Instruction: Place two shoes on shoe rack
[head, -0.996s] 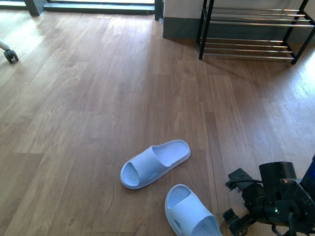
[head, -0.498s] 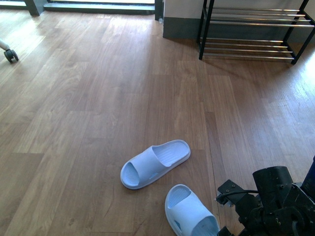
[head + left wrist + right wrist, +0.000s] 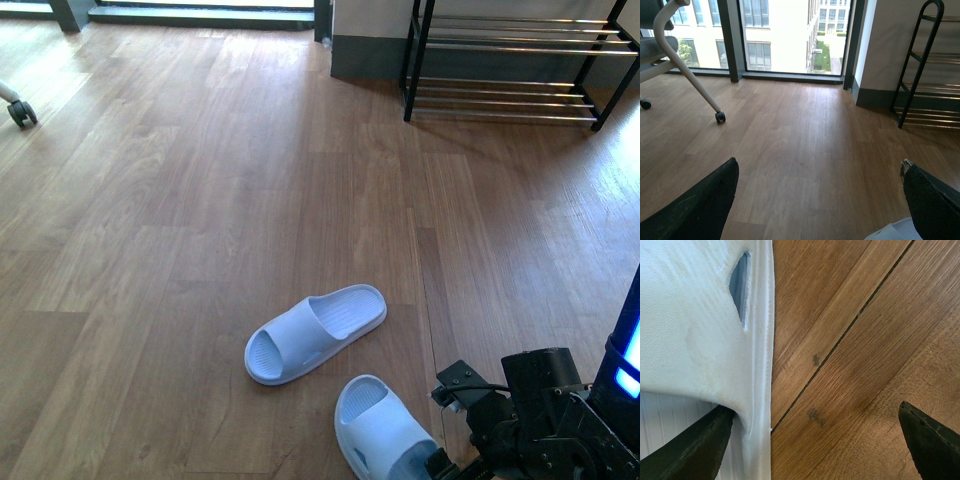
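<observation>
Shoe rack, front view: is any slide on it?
No; the far slide and the near slide lie on the floor, away from the shoe rack.

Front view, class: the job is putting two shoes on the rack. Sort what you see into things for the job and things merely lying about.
For the job: far pale blue slipper, near pale blue slipper, shoe rack, right gripper.
Lying about: chair castor.
</observation>
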{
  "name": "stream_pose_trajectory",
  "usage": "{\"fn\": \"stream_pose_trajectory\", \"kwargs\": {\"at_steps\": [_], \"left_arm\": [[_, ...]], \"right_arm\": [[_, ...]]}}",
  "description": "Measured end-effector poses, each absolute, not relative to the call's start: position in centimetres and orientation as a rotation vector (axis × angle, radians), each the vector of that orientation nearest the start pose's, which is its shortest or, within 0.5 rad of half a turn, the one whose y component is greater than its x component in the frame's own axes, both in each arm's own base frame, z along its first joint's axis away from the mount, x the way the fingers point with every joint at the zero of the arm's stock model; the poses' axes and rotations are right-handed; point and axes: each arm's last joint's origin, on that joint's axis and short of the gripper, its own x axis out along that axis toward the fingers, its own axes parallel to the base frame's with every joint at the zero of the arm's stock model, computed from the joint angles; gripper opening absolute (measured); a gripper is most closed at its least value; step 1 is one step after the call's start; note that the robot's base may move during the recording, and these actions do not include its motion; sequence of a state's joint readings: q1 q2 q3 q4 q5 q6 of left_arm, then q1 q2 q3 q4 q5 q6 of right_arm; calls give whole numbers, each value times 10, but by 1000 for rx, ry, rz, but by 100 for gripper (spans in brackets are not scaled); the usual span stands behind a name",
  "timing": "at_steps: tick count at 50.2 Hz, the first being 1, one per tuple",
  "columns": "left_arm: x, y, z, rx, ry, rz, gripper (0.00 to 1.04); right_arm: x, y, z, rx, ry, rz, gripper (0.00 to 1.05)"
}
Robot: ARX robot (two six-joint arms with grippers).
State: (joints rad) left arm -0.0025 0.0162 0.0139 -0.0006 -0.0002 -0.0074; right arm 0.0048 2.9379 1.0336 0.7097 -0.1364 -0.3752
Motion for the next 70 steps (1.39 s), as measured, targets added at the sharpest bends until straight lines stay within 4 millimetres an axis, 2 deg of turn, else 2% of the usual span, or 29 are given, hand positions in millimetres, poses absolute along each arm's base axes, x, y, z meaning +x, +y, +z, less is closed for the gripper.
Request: {"fn": "stream_pose_trajectory", "kwargs": {"at_steps": [10,24,35,41,58,70], "left_arm": [[98,0,167,-7,3,-2,95],[98,0,167,-7,3,-2,95],[98,0,167,-7,3,-2,95],[98,0,167,-7,3,-2,95],[98,0,167,-7,3,-2,95],[98,0,167,-7,3,-2,95]], "right_arm": [[291,6,-194,-161,1138,337,96],[285,18,-180,-161,1145,307,96],[275,20,-157,-153,1167,317,96],[275,26,-155,-145,1143,327,96],[278,32,-158,-146,1086,327,96],[281,30,-175,-136,1058,314,96]]}}
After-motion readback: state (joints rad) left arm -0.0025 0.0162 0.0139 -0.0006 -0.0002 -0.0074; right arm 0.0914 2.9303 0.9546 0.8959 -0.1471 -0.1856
